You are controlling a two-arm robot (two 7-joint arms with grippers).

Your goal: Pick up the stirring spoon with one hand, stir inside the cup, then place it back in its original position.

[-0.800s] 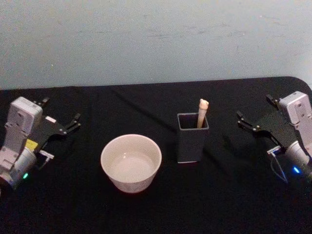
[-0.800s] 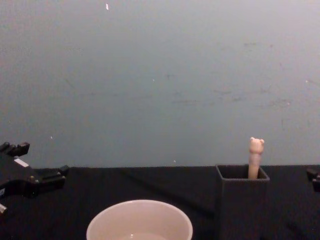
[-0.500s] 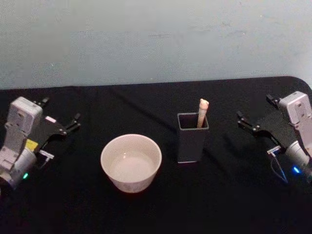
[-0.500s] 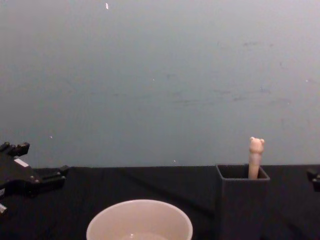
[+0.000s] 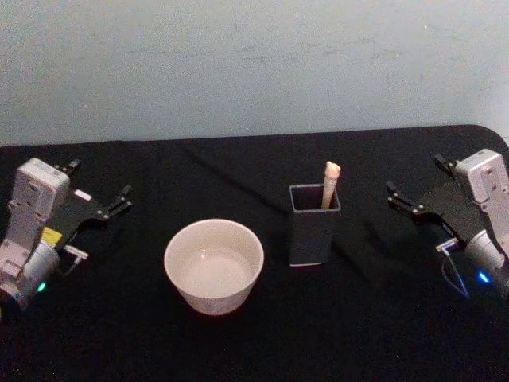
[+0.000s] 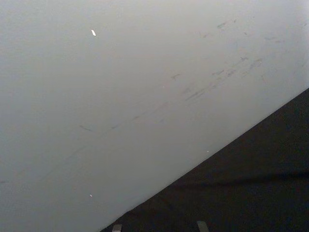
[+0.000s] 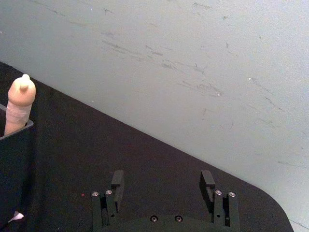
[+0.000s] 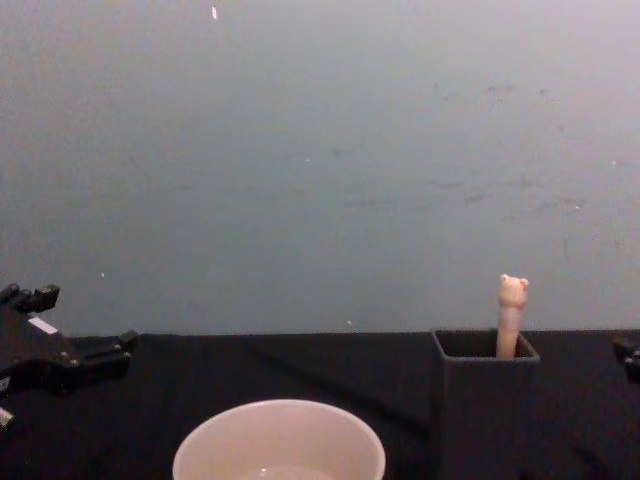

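The left claw (image 5: 99, 179) sits near the left edge of the black counter (image 5: 358, 326), its two dark fingers spread apart with nothing between them; in the chest view the left claw (image 8: 80, 320) comes in low from the left side, fingertips pointing towards the middle of the counter. To the right of that claw, and apart from it, stands the cup (image 5: 211, 301), wide, round and cream-white, upright on the counter; the chest view shows its rim and upper wall (image 8: 280, 445) at the lower edge. Further right, nearer to the right claw than to the left one, is the dark grey square holder (image 5: 312, 235), upright and just beside the cup without touching it. The stirring spoon (image 5: 329, 181) stands in the holder, leaning against its far right corner; its pale handle and bear head (image 8: 511, 310) rise above the holder's rim (image 8: 480, 355), while its bowl is hidden inside. The right claw (image 5: 415, 175) rests near the right edge of the counter, well apart from the holder, fingers spread and gripping nothing; its wrist view shows the two fingertips (image 7: 117, 181) apart above bare counter, with the spoon's top (image 7: 19, 104) and the holder's wall (image 7: 14, 159) off to one side. A pale blue-grey wall (image 5: 238, 64) lies beyond both claws.
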